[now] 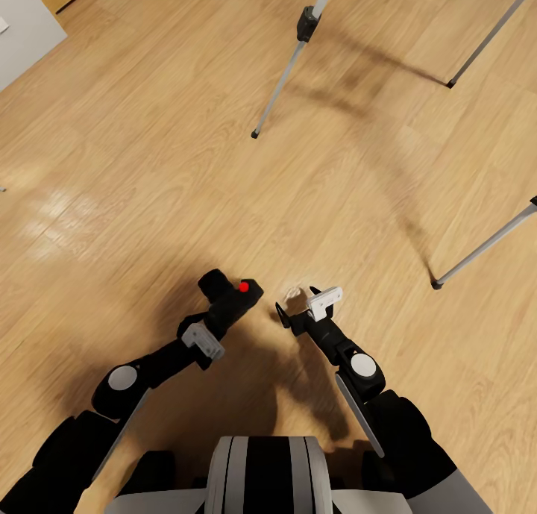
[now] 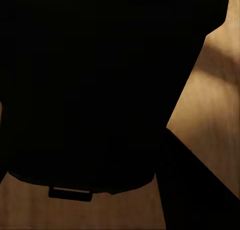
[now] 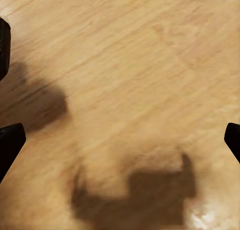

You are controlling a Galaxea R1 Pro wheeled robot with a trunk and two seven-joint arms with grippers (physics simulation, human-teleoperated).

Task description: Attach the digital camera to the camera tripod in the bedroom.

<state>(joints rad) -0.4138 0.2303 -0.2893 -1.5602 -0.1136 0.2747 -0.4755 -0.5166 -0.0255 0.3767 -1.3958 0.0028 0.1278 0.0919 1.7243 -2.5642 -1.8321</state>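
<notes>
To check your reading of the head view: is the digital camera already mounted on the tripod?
No, the digital camera sits in the left hand, well apart from the tripod legs.

Light wood plank floor (image 3: 150,64) spreads under the right gripper (image 3: 120,137), its grain running at a slant. Black fingertips (image 3: 10,145) poke in at opposite edges of the picture, far apart, with bare floor between them: the jaws stand wide and hold nothing. Another black part (image 3: 4,44) shows at the same edge as one fingertip. Two dark blurred shadows lie on the planks, one beside that fingertip, a larger blocky one between the fingertips, with a small bright glare patch (image 3: 207,217) next to it.
</notes>
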